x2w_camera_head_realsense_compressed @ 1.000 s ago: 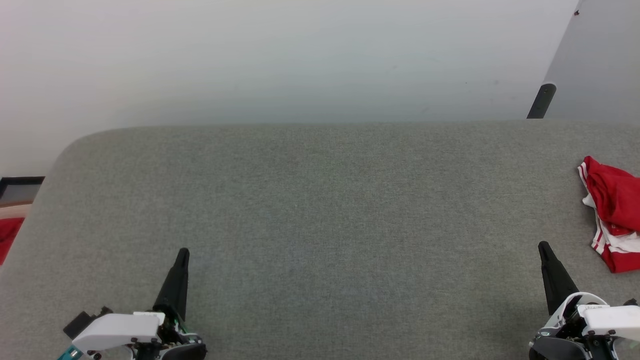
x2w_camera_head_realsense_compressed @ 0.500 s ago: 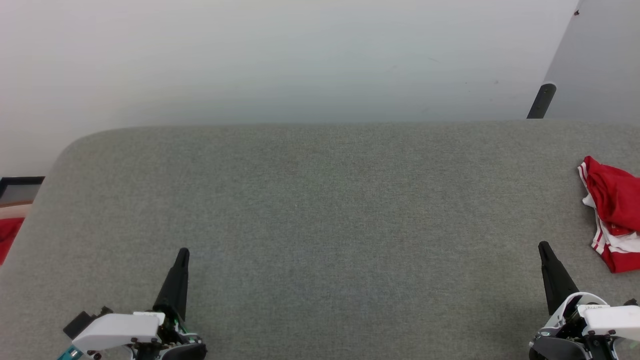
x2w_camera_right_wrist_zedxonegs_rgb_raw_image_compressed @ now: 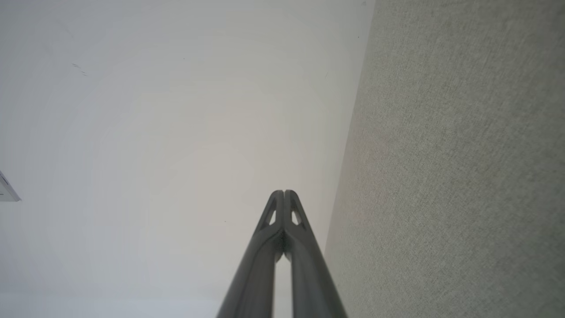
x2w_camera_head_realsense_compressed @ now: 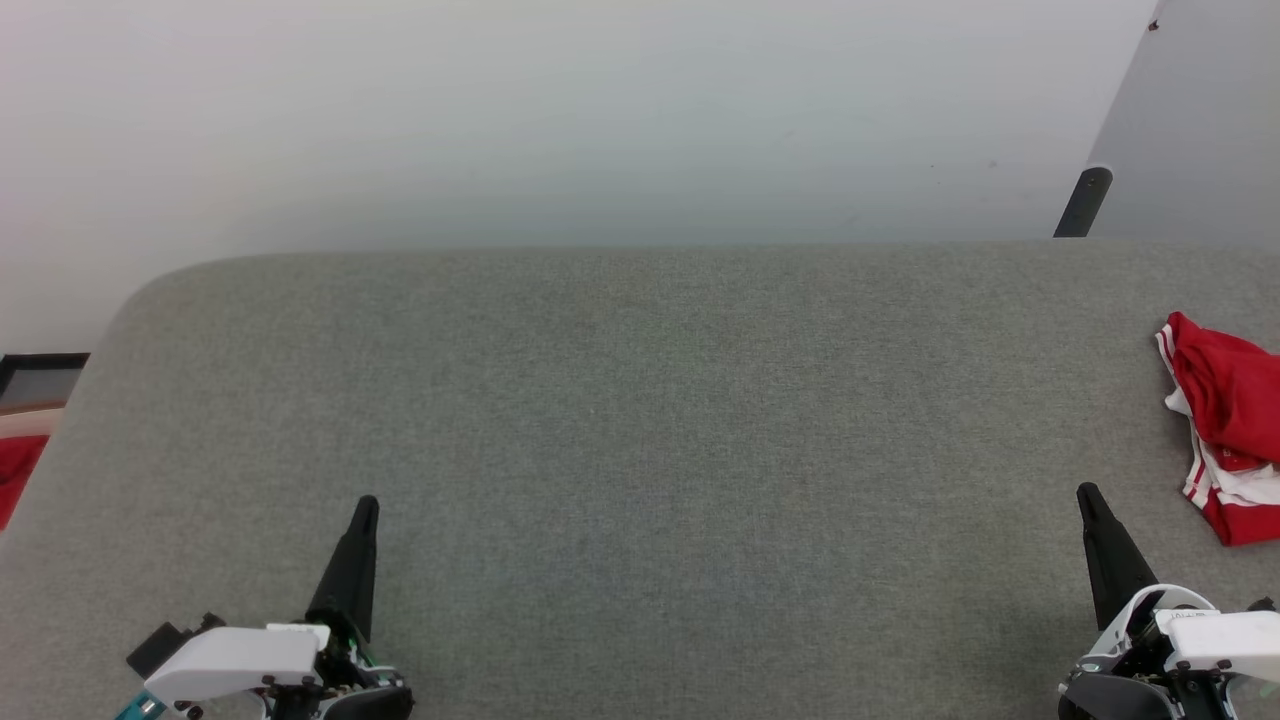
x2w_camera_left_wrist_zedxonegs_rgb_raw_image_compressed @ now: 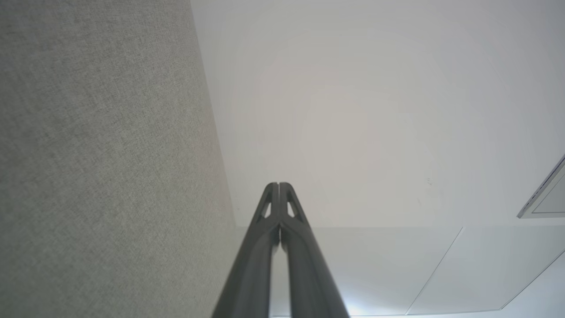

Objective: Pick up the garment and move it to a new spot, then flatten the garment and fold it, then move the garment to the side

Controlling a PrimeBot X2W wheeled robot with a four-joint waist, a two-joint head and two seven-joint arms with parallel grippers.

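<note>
Off the worktop's (x2w_camera_head_realsense_compressed: 640,400) left edge I see a patch of red cloth (x2w_camera_head_realsense_compressed: 15,470). Over its near left part my left hand (x2w_camera_head_realsense_compressed: 366,505) has its fingers pressed together on nothing. A black post (x2w_camera_head_realsense_compressed: 1083,202) stands behind the far right edge. My right hand (x2w_camera_head_realsense_compressed: 1085,492), near right, is likewise pressed together. The garment (x2w_camera_head_realsense_compressed: 1225,400) lies loosely folded at the worktop's right edge, red with white striped trim.

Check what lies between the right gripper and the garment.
Only bare grey table surface, in the head view. The garment lies loosely folded at that view's right edge, apart from the shut right gripper.
</note>
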